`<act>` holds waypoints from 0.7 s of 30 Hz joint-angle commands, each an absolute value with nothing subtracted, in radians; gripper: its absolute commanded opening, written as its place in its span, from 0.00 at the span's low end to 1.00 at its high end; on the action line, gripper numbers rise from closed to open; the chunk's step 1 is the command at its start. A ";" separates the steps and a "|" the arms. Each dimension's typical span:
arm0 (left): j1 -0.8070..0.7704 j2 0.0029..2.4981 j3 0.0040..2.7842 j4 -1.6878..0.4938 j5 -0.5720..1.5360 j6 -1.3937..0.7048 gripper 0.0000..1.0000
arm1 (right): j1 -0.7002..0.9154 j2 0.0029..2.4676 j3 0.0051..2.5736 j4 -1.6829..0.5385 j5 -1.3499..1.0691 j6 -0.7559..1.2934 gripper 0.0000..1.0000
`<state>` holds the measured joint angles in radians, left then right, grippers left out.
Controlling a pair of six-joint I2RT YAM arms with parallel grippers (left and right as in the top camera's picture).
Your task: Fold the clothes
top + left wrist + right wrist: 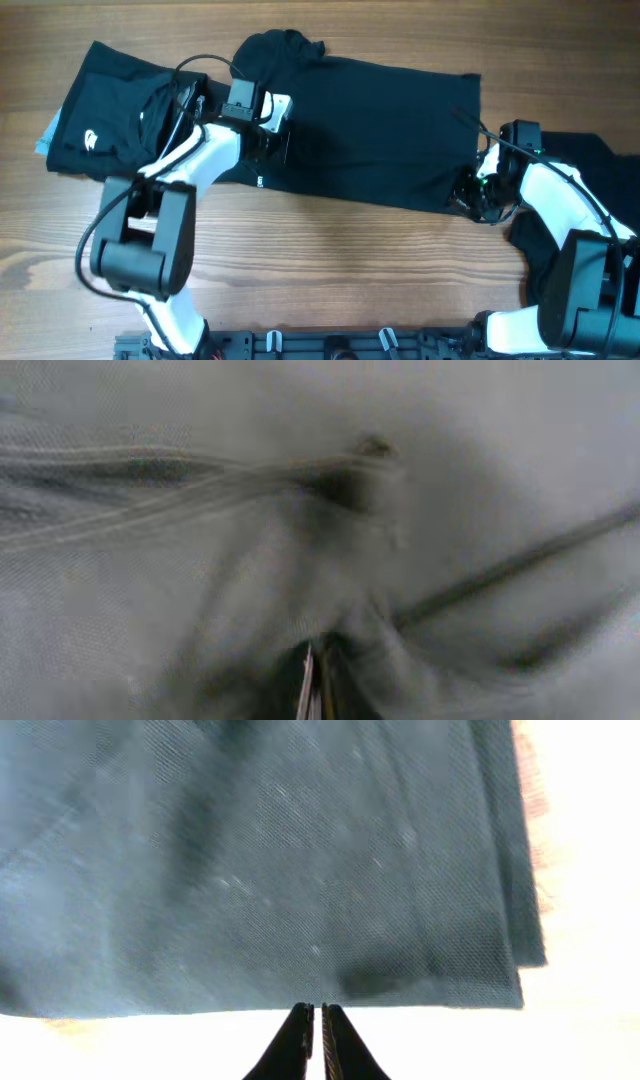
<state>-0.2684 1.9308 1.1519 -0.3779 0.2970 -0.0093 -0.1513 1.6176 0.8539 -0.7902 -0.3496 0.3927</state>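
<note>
A black shirt (380,130) of the clothes lies spread flat across the middle of the table. My left gripper (272,135) is down on its left part, near the collar end. In the left wrist view the fabric (150,580) bunches in folds that run into my shut left gripper (318,660). My right gripper (468,190) is at the shirt's lower right corner. Seen from the right wrist, the layered hem (300,870) ends just at the tips of my right gripper (322,1010), which is shut with nothing showing between its fingers.
A folded black garment with a small white logo (110,110) lies at the far left, partly under the left arm's cable. Another black garment (590,160) lies crumpled at the right edge under the right arm. Bare wooden table (350,270) runs along the front.
</note>
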 commanded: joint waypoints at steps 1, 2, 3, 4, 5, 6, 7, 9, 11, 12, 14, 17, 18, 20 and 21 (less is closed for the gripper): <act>-0.265 1.968 1.158 -0.263 0.241 -0.085 0.07 | -0.150 1.631 0.819 -0.780 -0.261 0.427 0.10; -0.265 1.979 1.158 -0.236 0.240 -0.092 0.08 | -0.150 1.631 0.800 -0.752 -0.254 0.440 0.10; -0.265 1.991 1.158 -0.213 0.237 -0.098 0.08 | -0.150 1.631 0.785 -0.726 -0.255 0.446 0.10; -0.265 2.008 1.158 -0.185 0.213 -0.126 0.08 | -0.150 1.631 0.768 -0.687 -0.254 0.446 0.13; -0.265 2.018 1.158 -0.171 0.194 -0.146 0.08 | -0.151 1.631 0.753 -0.657 -0.255 0.450 0.14; -0.263 2.031 1.158 -0.159 0.171 -0.174 0.08 | -0.151 1.631 0.740 -0.638 -0.255 0.457 0.14; -0.262 2.036 1.158 -0.152 0.163 -0.192 0.08 | -0.151 1.631 0.732 -0.628 -0.254 0.456 0.14; -0.256 2.035 1.158 -0.148 0.162 -0.220 0.08 | -0.151 1.631 0.724 -0.625 -0.225 0.468 0.13; -0.244 2.033 1.165 -0.146 0.163 -0.249 0.08 | -0.151 1.631 0.724 -0.634 -0.179 0.473 0.10; -0.239 2.032 1.168 -0.146 0.166 -0.253 0.09 | -0.151 1.631 0.724 -0.653 -0.168 0.471 0.09; -0.229 2.010 1.168 -0.152 0.166 -0.256 0.09 | -0.151 1.631 0.725 -0.716 -0.093 0.475 0.06; -0.222 1.936 1.168 -0.161 0.167 -0.255 0.13 | -0.178 1.631 0.756 -0.796 -0.023 0.482 0.04; -0.222 1.905 1.168 -0.166 0.166 -0.255 0.15 | -0.191 1.631 0.778 -0.813 -0.023 0.481 0.05; -0.222 1.839 1.168 -0.192 0.166 -0.254 0.25 | -0.208 1.626 0.835 -0.855 -0.027 0.469 0.06; -0.222 1.804 1.168 -0.216 0.166 -0.250 0.28 | -0.212 1.623 0.866 -0.877 -0.032 0.447 0.10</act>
<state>-0.2287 1.9320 1.1549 -0.1867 0.1867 -0.2481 -0.1963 1.6104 0.7914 -0.8482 -0.1013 0.4709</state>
